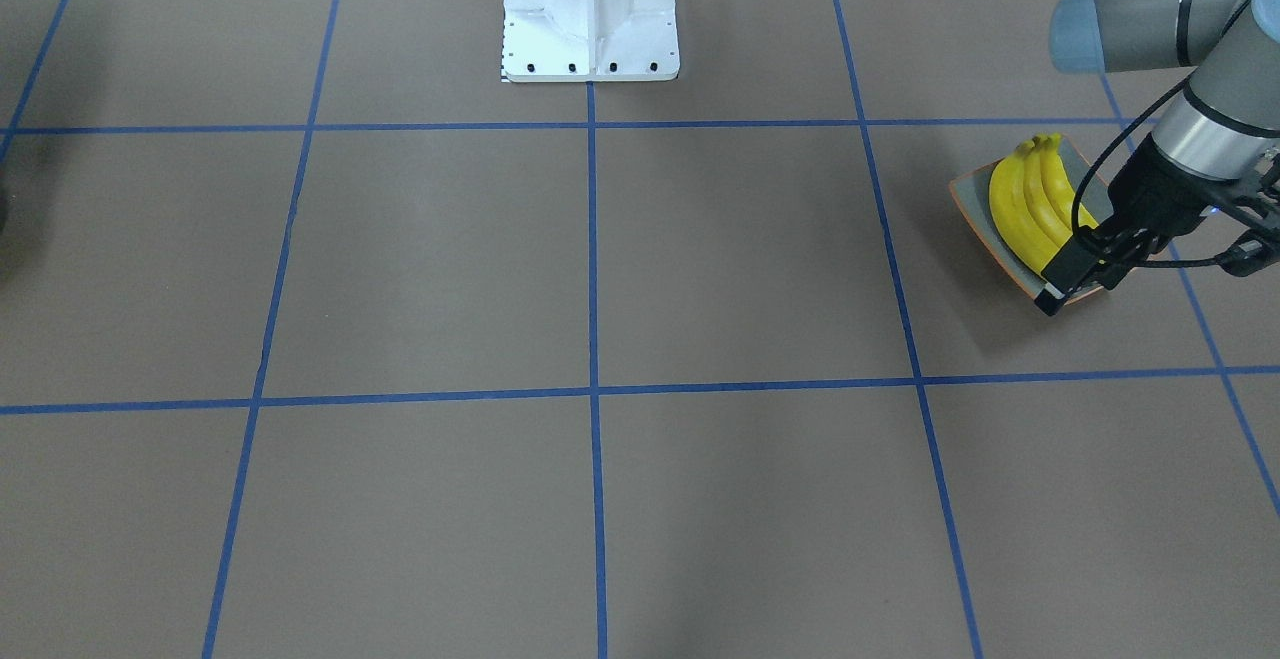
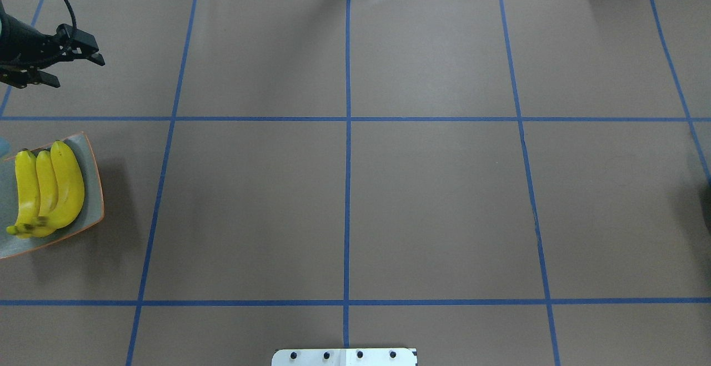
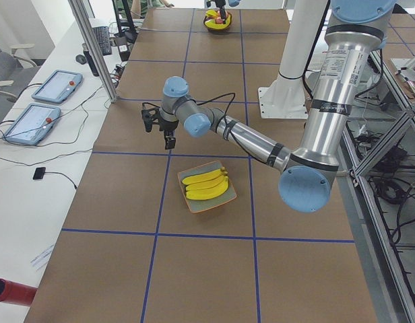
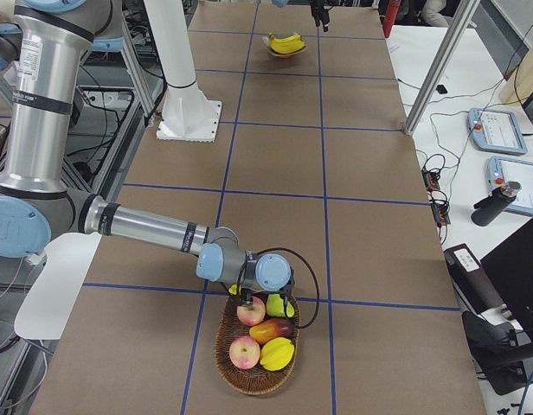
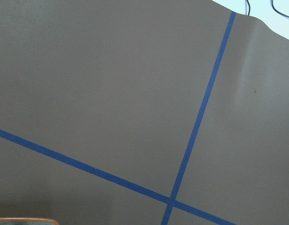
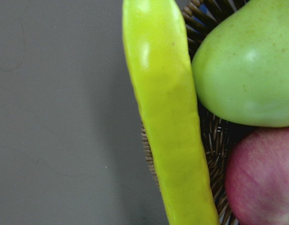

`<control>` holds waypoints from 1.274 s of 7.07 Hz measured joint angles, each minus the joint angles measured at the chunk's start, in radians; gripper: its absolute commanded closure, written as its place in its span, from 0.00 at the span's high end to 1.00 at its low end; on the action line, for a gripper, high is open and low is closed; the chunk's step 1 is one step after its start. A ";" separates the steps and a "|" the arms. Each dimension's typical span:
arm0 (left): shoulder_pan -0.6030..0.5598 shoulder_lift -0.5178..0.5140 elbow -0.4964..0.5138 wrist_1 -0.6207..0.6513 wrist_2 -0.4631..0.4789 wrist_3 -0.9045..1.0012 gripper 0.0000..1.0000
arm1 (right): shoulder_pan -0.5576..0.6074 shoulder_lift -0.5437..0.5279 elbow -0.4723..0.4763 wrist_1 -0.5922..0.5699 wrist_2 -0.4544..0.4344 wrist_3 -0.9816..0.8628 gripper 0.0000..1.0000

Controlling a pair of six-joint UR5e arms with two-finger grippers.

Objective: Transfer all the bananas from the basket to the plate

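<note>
Now the right claw [image 4: 268, 301] is hanging over the basket [image 4: 221, 350]; it is released. One banana [image 6: 168, 117] is lying along the basket's rim, seemingly pressing against a green fruit [image 6: 243, 65], an apple [image 6: 262, 183] just beside. Three bananas [image 2: 47, 188] are lying on the plate [image 2: 91, 188], well apart at the surface's [image 2: 355, 205] other end. The left claw [image 2: 78, 71] is hovering released near the plate, holding nothing. To do this well, the right claw should be closing across the banana's middle, then lifting straight up, so its neighbours are not being dragged out.
</note>
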 measured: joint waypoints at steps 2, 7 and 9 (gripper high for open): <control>0.000 -0.001 -0.001 -0.001 0.000 0.000 1.00 | 0.000 0.000 -0.007 0.000 0.000 -0.002 0.99; 0.000 -0.005 -0.001 0.000 0.000 0.000 1.00 | 0.000 0.001 -0.013 0.000 -0.001 -0.003 0.79; 0.000 -0.006 -0.001 0.000 0.000 0.000 1.00 | 0.000 0.002 -0.014 0.001 -0.006 -0.005 0.79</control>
